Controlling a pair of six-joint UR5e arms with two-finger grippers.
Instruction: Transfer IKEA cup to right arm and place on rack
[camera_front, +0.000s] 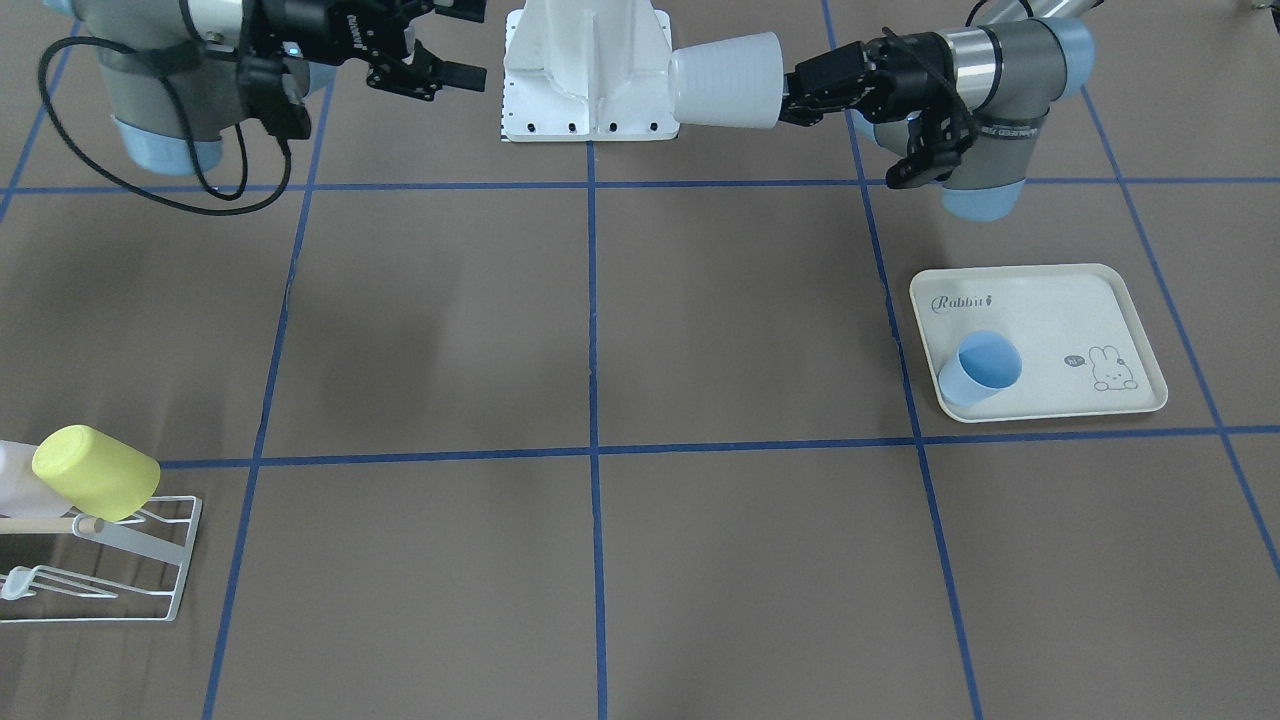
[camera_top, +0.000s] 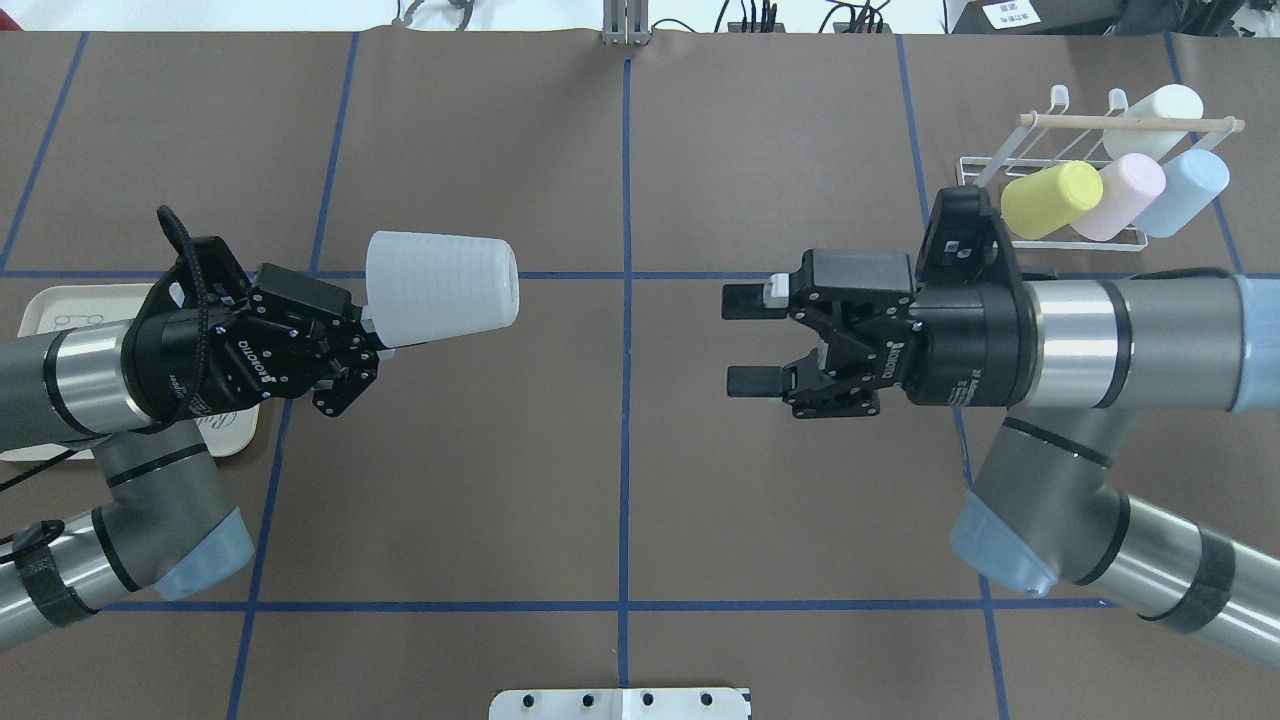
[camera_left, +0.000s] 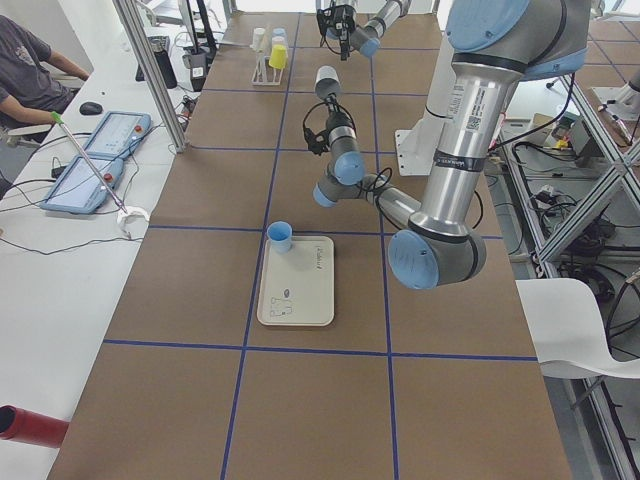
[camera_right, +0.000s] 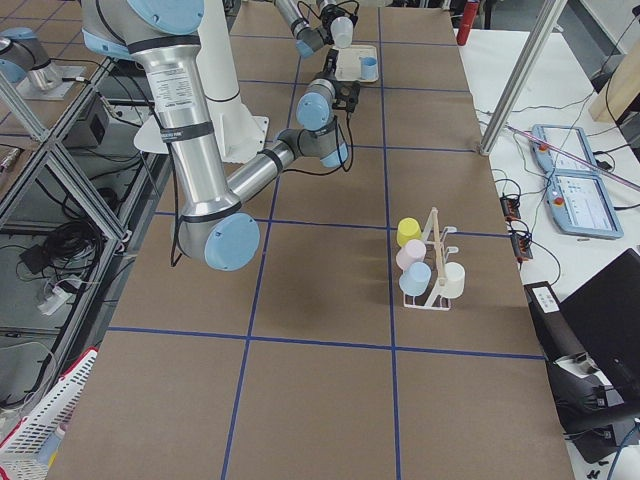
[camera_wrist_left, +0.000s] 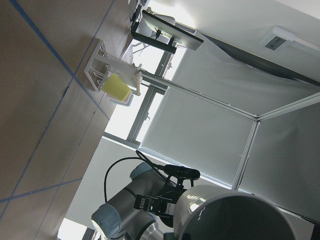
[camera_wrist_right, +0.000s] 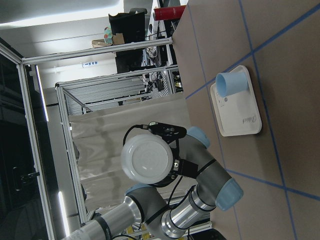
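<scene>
While it is held clear of the brown table (camera_top: 620, 480), the white ribbed plastic cup (camera_top: 440, 290) is seen left of centre in the overhead view. It is turned on its side, with its closed base toward the middle of the frame. Its wide, open end is clamped by the left gripper (camera_top: 372, 335), whose fingers are closed on the rim.

In the front-facing view the cup (camera_front: 725, 80) is found at the top, just right of centre. It lies partly in front of the white robot base (camera_front: 585, 70), with the left gripper (camera_front: 795, 95) at its right end.

Across the central blue tape line (camera_top: 626, 400), the right gripper (camera_top: 745, 340) is pointed at the cup with its two fingers spread wide apart. A clear gap is left between fingertips and cup. From the right wrist camera the round base of the cup (camera_wrist_right: 147, 160) is faced squarely, left of centre.

In the upper right corner of the overhead view, well apart from the held cup, the white wire-frame drying rack (camera_top: 975, 175) is placed, with a light wooden dowel (camera_top: 1130, 122) across its top. Four cups are hung on it: a yellow cup (camera_top: 1050, 198), a pink cup (camera_top: 1130, 195), a light blue cup (camera_top: 1185, 190) and a white cup (camera_top: 1160, 108).

At the right of the front-facing view a cream rectangular tray with a rabbit print (camera_front: 1050, 310) is laid on the table. A sky-blue tumbler (camera_front: 982, 367) is set at its lower left corner.
</scene>
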